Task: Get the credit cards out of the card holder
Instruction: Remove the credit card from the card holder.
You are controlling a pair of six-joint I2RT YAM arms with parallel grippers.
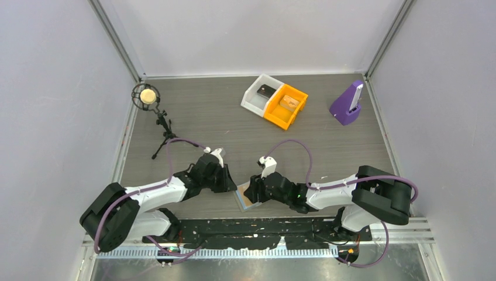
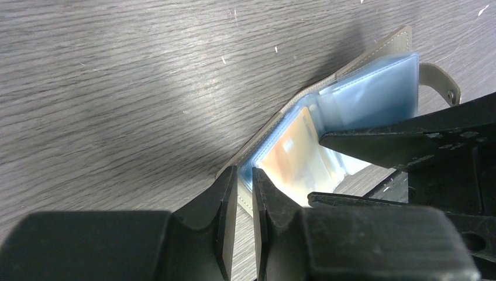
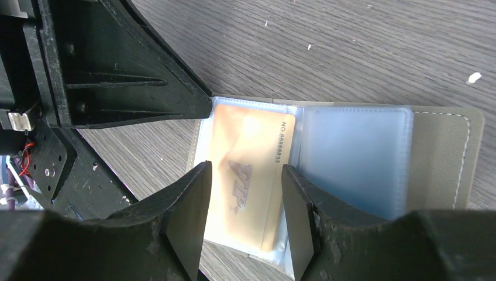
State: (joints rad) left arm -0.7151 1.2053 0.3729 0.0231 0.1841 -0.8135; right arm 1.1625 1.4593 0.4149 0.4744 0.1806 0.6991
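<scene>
On the table (image 1: 234,123), card holder (image 3: 444,158) holds gold card (image 3: 248,170).

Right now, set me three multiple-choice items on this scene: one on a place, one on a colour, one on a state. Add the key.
1. Where on the table does the card holder lie?
A. Far left corner
B. Near edge, between the left gripper and the right gripper
C. Far right corner

2. What colour is the card showing in it?
A. Green
B. Gold
C. Black

3. The card holder is:
A. Open, inner panels showing
B. Snapped shut
C. Turned face down

Key:
1 B, the top view shows it at the near edge, between the two gripper tips.
2 B, the right wrist view shows a gold card marked VIP.
3 A, both wrist views show its light blue panels.
</scene>
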